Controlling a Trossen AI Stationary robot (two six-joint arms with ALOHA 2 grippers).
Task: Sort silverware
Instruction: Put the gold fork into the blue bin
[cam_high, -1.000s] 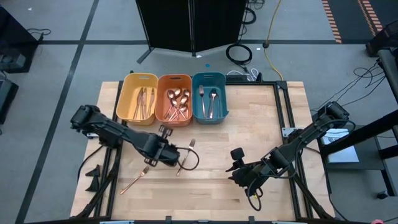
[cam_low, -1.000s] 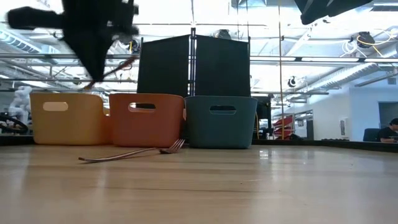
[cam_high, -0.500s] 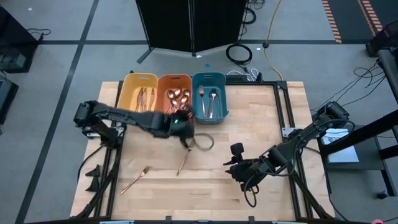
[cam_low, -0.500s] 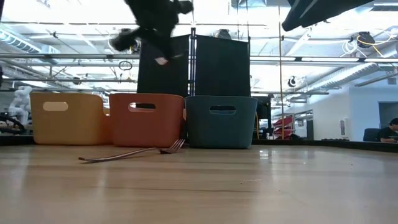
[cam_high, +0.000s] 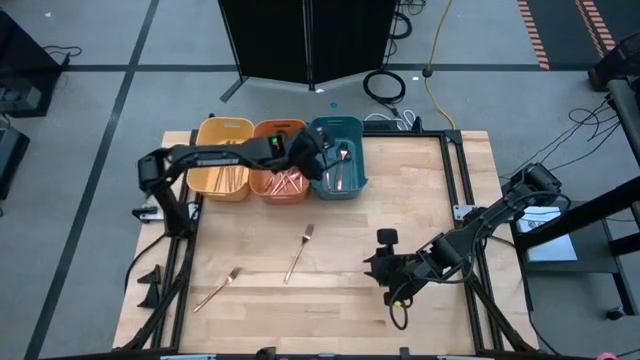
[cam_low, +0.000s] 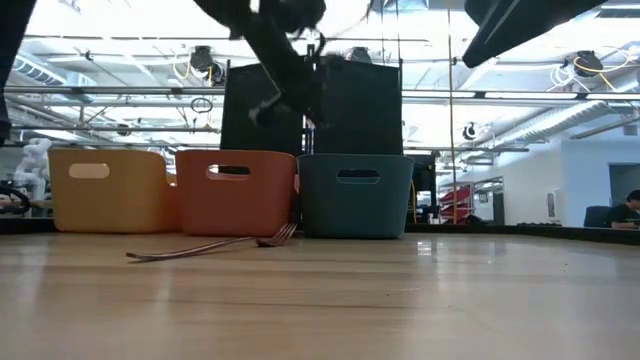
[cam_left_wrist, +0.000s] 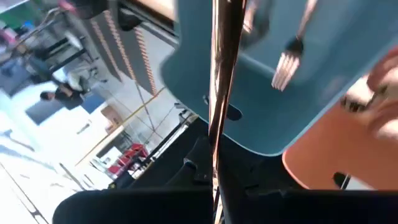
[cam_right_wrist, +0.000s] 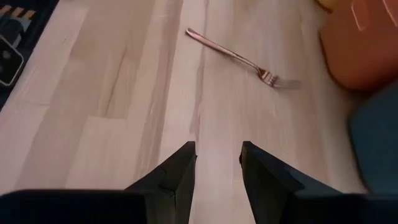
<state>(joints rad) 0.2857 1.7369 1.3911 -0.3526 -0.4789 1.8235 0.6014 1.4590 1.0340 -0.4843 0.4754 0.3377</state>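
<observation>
Left tool (cam_high: 318, 158) is clamped on a fork (cam_left_wrist: 219, 93), hanging over the teal bin (cam_high: 352, 187) where the forks go. Right tool (cam_right_wrist: 217, 163) sits half open and empty above the tabletop (cam_high: 420, 210), with another fork (cam_right_wrist: 239, 59) ahead of it, lying crosswise to the fingers.

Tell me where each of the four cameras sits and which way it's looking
High: overhead, straight down on the table; both arms show.
Low: at tabletop height, facing the bins; arms enter from above.
Left wrist: above the teal bin, looking along a held utensil.
Right wrist: aimed down at the table past its open fingers.
Shared: high and right wrist both show the fork.
</observation>
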